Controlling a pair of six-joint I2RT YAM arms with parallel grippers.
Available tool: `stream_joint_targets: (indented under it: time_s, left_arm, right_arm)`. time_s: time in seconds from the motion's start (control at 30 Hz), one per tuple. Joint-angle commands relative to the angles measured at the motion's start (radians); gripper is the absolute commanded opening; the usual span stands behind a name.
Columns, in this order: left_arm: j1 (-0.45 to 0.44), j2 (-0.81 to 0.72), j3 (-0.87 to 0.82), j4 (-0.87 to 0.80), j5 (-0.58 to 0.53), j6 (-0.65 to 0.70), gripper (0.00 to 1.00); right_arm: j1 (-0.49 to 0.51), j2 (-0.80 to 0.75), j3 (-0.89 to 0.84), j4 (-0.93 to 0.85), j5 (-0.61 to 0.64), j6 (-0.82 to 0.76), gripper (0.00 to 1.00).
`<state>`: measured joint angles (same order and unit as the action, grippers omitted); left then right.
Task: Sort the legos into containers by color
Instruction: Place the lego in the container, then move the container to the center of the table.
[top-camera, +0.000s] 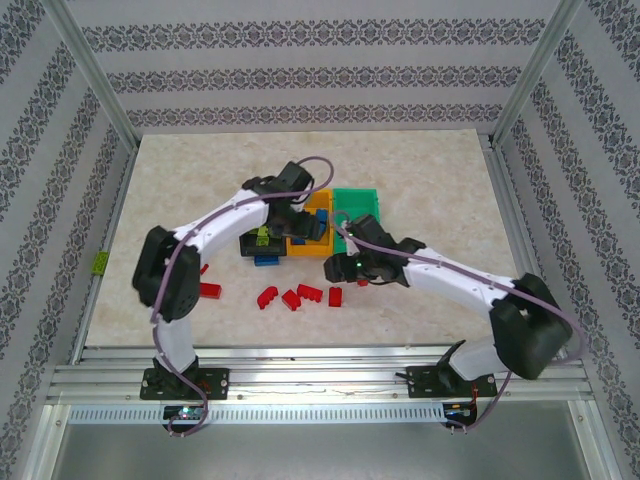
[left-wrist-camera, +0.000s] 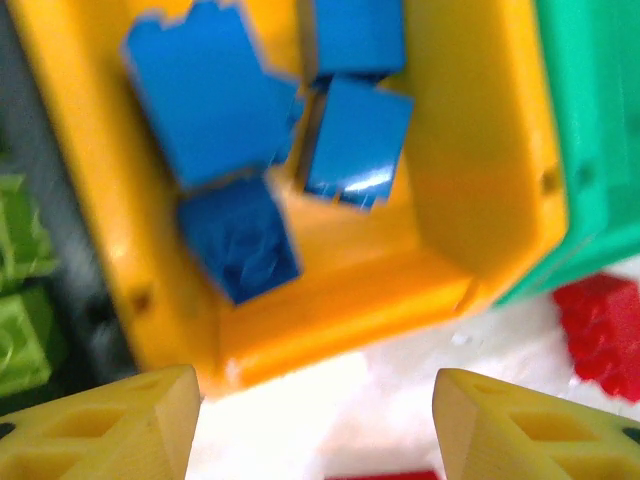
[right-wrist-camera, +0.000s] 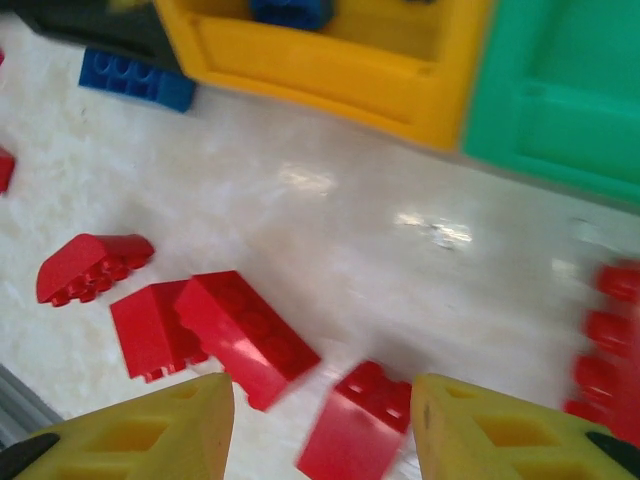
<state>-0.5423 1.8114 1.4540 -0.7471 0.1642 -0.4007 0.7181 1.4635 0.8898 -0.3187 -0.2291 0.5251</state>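
From above, three containers stand together near the table's middle: the black bin (top-camera: 250, 246), the orange bin (top-camera: 303, 247) at its 3 o'clock, and the green bin (top-camera: 362, 203) at 2 o'clock from that. A loose blue brick (top-camera: 265, 261) lies just beside the black bin at its 6 o'clock, and a row of red bricks (top-camera: 290, 298) sits farther toward 6 o'clock. The left arm (top-camera: 215, 225) bends over the orange bin, and the right arm (top-camera: 450, 275) comes in from 4 o'clock. In the left wrist view, the left gripper (left-wrist-camera: 315, 400) hangs at 6 o'clock with its yellow fingers set apart and nothing between them, above the bare table just outside the orange bin's wall. Several blue bricks (left-wrist-camera: 215, 100) lie inside that bin. Lime bricks (left-wrist-camera: 20, 300) show at 9 o'clock, and the green bin is at 3 o'clock. In the right wrist view, the right gripper (right-wrist-camera: 322, 400) is partly spread and holds nothing. It hovers over the red bricks on the table, with the orange and green bins at 12 and 2 o'clock.
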Motion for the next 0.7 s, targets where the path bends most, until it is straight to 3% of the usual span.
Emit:
stream_joint_targets:
  time_s: [0.0,0.17,0.37,0.67]
  left_arm:
    - [0.026,-0.199,-0.162,0.132,0.001,-0.048,0.63]
    - [0.047,-0.447,-0.397,0.167,-0.036,-0.090,0.65]
    - [0.133,-0.632,-0.563,0.084,-0.032,-0.103,0.66]
    - [0.163,-0.854,-0.769,0.102,-0.002,-0.205,0.65]
  right_arm:
    - [0.045,0.088,0.081,0.055,-0.037,0.024,0.50]
    - [0.075,0.229,0.136,0.134,-0.017,0.051,0.50]
    - [0.043,0.394,0.249,0.177,0.010,0.058,0.49]
    - [0.019,0.572,0.443,0.179,-0.023,0.052,0.49]
